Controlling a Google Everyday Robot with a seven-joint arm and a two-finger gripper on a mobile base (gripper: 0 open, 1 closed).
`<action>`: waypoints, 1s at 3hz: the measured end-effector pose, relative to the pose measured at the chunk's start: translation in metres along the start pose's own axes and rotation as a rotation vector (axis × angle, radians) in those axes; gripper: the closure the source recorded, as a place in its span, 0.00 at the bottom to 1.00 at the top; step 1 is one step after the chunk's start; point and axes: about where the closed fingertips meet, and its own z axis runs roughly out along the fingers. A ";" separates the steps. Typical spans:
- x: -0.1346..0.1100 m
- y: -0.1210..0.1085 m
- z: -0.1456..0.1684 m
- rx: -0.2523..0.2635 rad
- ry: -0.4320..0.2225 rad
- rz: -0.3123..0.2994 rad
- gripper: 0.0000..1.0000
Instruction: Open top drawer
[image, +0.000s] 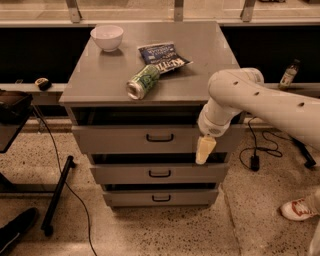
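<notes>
The top drawer (120, 140) is the grey front panel just under the cabinet top, with a small black bar handle (160, 137) at its centre. A dark gap shows above the panel. My gripper (205, 150), cream-coloured and pointing down from the white arm (235, 92), hangs in front of the right end of the top drawer's front, right of the handle and slightly lower. It is not on the handle.
Two shorter grey drawers (160, 173) sit below. On the cabinet top (200, 75) lie a green can (142, 81), a white bowl (107, 37) and a chip bag (162, 57). A black stand (57, 195) is left, a person's shoe (297, 209) right.
</notes>
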 end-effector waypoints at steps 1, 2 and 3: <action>-0.008 -0.001 0.000 -0.018 -0.012 -0.021 0.47; -0.014 0.001 -0.002 -0.024 -0.017 -0.041 0.57; -0.015 0.006 -0.010 -0.032 -0.024 -0.047 0.52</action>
